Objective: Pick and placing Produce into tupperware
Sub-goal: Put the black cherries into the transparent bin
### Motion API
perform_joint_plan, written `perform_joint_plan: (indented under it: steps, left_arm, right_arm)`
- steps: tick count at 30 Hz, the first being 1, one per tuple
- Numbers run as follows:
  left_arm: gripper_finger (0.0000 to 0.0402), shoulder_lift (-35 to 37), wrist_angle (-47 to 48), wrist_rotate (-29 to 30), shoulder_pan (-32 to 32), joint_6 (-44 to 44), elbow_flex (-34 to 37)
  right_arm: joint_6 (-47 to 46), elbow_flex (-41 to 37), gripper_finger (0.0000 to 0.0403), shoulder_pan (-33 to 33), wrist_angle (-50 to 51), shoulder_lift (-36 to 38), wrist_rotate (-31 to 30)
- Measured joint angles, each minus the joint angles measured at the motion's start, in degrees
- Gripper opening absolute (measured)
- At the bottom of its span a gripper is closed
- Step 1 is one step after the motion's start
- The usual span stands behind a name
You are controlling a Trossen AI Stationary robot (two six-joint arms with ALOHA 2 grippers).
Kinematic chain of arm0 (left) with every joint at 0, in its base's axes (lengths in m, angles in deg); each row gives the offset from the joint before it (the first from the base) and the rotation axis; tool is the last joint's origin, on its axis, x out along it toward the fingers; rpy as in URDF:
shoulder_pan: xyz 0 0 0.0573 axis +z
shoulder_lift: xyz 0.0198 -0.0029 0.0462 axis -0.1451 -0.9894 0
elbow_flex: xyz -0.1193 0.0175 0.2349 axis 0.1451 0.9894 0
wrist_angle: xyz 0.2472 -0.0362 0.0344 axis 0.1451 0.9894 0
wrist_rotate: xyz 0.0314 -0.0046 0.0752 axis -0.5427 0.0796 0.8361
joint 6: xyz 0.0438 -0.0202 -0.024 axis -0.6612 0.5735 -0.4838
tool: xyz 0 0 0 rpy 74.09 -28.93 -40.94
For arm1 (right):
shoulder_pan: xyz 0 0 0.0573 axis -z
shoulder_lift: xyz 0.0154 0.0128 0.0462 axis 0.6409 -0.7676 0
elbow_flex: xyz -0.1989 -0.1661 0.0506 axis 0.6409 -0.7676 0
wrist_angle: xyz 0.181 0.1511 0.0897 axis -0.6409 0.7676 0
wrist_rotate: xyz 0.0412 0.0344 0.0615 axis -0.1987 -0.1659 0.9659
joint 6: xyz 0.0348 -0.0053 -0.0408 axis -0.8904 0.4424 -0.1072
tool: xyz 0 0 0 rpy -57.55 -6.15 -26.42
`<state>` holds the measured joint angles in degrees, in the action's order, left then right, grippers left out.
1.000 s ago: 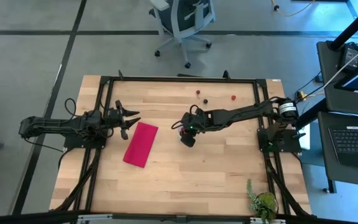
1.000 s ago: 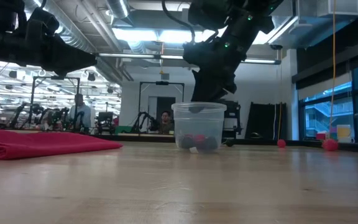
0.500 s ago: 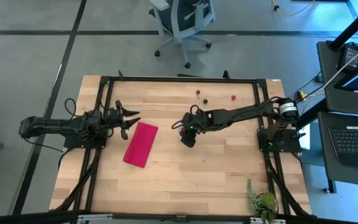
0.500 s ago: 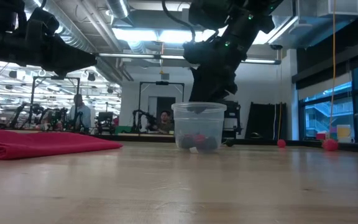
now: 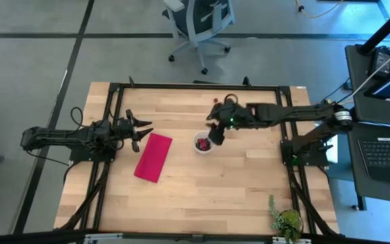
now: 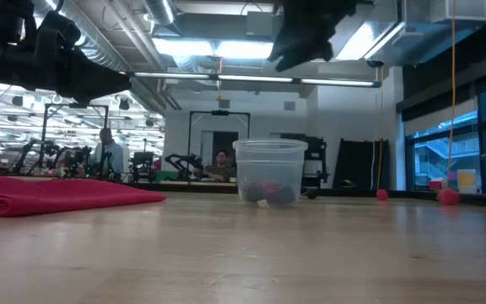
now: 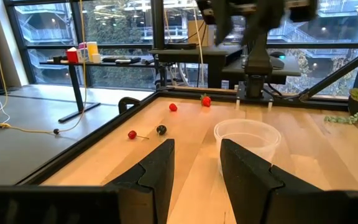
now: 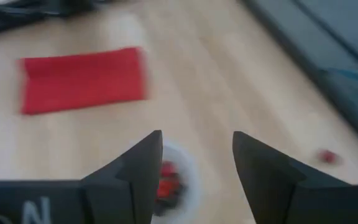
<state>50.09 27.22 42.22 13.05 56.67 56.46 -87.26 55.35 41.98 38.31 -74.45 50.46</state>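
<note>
Wooden table [image 5: 235, 176] carries the tupperware [image 5: 203, 144] upright at centre, produce [image 8: 166, 177] inside. Right gripper [image 5: 214, 135], fingers spread and empty, has lifted clear of it. Left gripper [image 5: 139, 128] waits open beside the cloth [image 5: 153, 156]

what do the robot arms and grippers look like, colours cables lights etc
Both arms are dark, near black, slim and jointed, with black cables looping along them. The right arm has a silvery round joint and a small green light near its wrist. The left gripper and right gripper each have two dark, angular, wedge-shaped fingers.
</note>
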Motion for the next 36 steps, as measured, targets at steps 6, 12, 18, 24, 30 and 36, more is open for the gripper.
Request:
perform_joint_plan:
  steps: [6, 12, 18, 24, 30, 36]
  left_arm:
    - [0.0124, 0.00, 0.09, 0.00, -0.01, 0.00, 0.00]
    - [0.0124, 0.00, 0.59, 0.00, 0.00, 0.02, 0.00]
    - [0.0124, 0.00, 0.98, 0.00, 0.00, 0.04, 0.00]
    - [0.0124, 0.00, 0.98, 0.00, 0.00, 0.04, 0.00]
    - [0.0124, 0.00, 0.98, 0.00, 0.00, 0.04, 0.00]
    - [0.0124, 0.00, 0.98, 0.00, 0.00, 0.04, 0.00]
  right_arm:
    - [-3.16, -0.38, 0.0193, 7.36, 6.77, 0.13, -4.61]
    - [-4.53, -3.44, 0.0193, 15.56, 7.38, -2.10, -3.43]
    - [-4.67, -5.27, 0.0193, 21.16, 6.94, -6.91, 2.64]
    - [-4.61, -5.33, 0.0193, 23.88, 6.56, -13.93, 3.36]
    - [-0.91, -5.38, 0.0193, 24.70, 5.23, -19.85, 3.33]
    - [3.22, -5.38, 0.0193, 25.38, 2.90, -23.02, 3.93]
